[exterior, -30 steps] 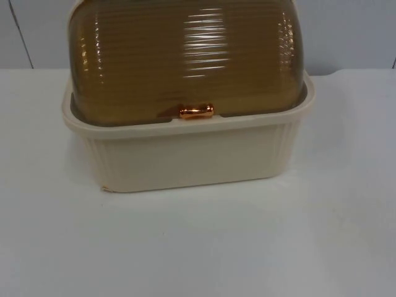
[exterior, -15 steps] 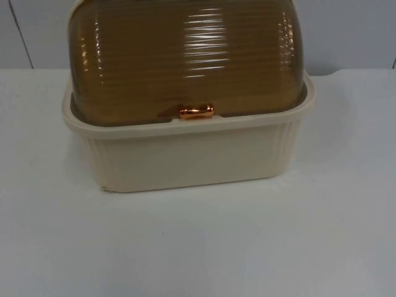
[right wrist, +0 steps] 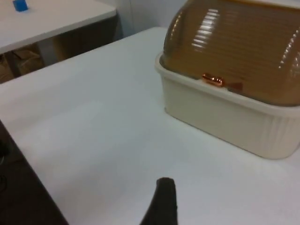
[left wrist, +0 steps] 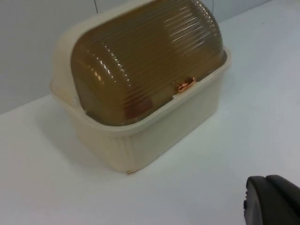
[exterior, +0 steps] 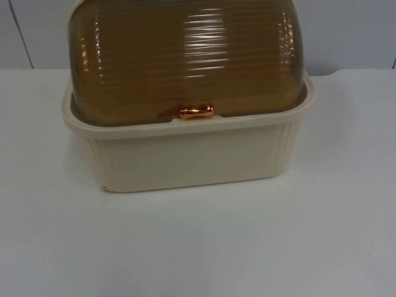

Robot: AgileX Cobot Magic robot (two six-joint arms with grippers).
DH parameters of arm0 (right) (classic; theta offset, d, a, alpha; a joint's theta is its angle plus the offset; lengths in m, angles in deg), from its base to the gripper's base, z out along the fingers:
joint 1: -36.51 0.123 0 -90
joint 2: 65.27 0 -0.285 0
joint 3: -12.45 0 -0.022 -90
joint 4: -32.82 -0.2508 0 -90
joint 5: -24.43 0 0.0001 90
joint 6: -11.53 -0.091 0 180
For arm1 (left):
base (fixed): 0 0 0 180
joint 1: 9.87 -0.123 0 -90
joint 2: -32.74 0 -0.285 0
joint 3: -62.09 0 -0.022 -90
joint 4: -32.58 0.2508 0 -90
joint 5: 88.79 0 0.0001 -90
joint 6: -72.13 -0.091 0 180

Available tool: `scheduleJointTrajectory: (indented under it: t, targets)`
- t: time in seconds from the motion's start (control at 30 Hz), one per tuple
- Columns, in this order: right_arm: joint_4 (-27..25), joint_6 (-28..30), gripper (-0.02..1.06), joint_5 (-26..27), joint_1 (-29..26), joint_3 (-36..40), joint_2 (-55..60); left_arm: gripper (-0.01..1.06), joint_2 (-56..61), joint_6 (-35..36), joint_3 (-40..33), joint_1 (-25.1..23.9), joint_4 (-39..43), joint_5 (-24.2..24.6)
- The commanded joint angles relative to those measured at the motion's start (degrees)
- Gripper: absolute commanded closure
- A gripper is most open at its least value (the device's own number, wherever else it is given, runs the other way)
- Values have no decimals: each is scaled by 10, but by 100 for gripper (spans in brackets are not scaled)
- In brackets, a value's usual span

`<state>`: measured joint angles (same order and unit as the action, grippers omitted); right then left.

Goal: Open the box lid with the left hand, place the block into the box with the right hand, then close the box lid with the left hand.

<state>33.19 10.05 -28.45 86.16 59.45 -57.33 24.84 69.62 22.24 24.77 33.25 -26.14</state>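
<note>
On the white table [exterior: 198, 247], up against the grey partition wall [exterior: 352, 31], stands the cream box [exterior: 185, 154] with its ribbed amber lid [exterior: 185, 55] down and the copper handle [exterior: 196, 112] at the front rim. The right wrist view adds a second white table [right wrist: 51, 18] bearing a small blue object [right wrist: 20, 5], and dark floor beside the near edge. The left gripper's fingertip [left wrist: 272, 201] and the right gripper's fingertip [right wrist: 161, 201] hang above bare table well apart from the box; the left gripper is shut, but whether the right one is spread or pressed together cannot be told.

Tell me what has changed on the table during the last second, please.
Nothing has visibly changed. The cream box stands in the same place on the white table, its brown ribbed lid closed with the copper handle at the front rim. A reddish shape inside, behind the lid, may be the block. Both arms are moving, still clear of the box.
</note>
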Motion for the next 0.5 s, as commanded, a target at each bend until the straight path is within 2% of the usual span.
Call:
scheduleJointTrajectory:
  t: [0.0,0.17,0.27,0.47]
  targets:
    - [-4,9,34,-41,3,-8,-2,105,1,-3,-17,0,0,13]
    - [-4,-6,34,-73,3,-6,-2,105,1,-2,-69,0,-7,11]
    - [-4,-8,34,-95,3,3,-2,105,1,4,-91,0,-7,-10]
    - [-4,-10,34,-89,3,8,-2,105,1,15,-91,0,4,-10]
